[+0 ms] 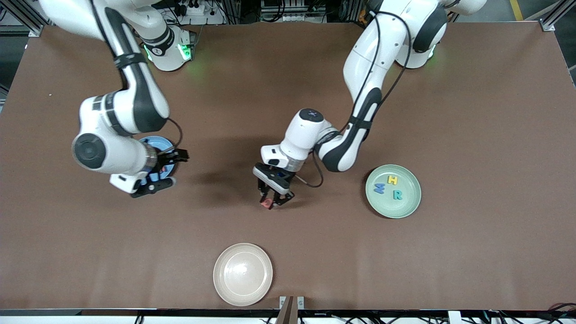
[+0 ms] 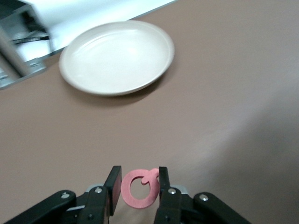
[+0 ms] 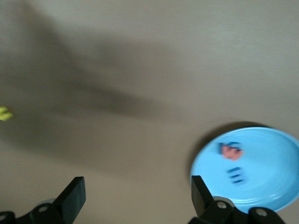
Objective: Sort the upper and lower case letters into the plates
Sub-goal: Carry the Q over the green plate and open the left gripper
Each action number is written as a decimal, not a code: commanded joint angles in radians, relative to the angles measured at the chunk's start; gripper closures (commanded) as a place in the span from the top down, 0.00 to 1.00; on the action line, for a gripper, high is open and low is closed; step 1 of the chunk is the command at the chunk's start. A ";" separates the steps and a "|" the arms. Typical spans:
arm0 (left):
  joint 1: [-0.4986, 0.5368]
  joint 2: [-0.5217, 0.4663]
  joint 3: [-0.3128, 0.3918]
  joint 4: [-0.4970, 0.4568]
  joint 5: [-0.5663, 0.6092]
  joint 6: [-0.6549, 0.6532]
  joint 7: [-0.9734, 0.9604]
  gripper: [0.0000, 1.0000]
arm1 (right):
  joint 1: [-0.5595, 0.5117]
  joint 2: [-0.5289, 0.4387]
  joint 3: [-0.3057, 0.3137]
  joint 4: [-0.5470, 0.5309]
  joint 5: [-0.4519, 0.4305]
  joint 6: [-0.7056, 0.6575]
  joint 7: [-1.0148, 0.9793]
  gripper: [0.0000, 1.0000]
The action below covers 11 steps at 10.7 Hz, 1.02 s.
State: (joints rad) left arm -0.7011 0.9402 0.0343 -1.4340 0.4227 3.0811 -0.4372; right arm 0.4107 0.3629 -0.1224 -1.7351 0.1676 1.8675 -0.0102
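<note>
My left gripper [image 1: 270,200] hangs over the middle of the table, shut on a red upper case letter [image 2: 140,189] that stands on edge between its fingers. The pale green plate [image 1: 407,209], toward the left arm's end, holds a yellow H [image 1: 393,180], a blue letter [image 1: 380,190] and a teal R [image 1: 398,195]. My right gripper [image 1: 173,169] is open and empty over the edge of the blue plate [image 3: 266,189]. In that plate lie a red letter [image 3: 231,151] and two blue letters [image 3: 236,175]. A yellow letter [image 3: 4,113] lies on the table.
A cream-white plate [image 1: 243,274] sits empty near the table's edge closest to the front camera, below the left gripper in that view. The right arm's wrist hides most of the blue plate [image 1: 155,143] in the front view.
</note>
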 commanded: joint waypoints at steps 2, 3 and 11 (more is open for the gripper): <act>0.210 -0.249 -0.102 -0.392 -0.002 -0.004 0.168 0.00 | 0.120 0.001 0.062 0.022 0.029 0.060 0.367 1.00; 0.285 -0.305 -0.134 -0.475 -0.002 -0.004 0.219 0.00 | 0.152 0.010 0.079 0.019 0.039 0.090 0.454 1.00; 1.040 -0.396 -0.551 -0.746 0.007 -0.004 0.698 0.00 | 0.344 0.178 0.122 0.017 0.029 0.332 1.186 0.90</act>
State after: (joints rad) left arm 0.3077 0.5400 -0.4927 -2.1678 0.4240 3.0779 0.2087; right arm 0.7490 0.5325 -0.0013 -1.7259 0.1850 2.1739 1.0671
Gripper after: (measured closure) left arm 0.639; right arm 0.031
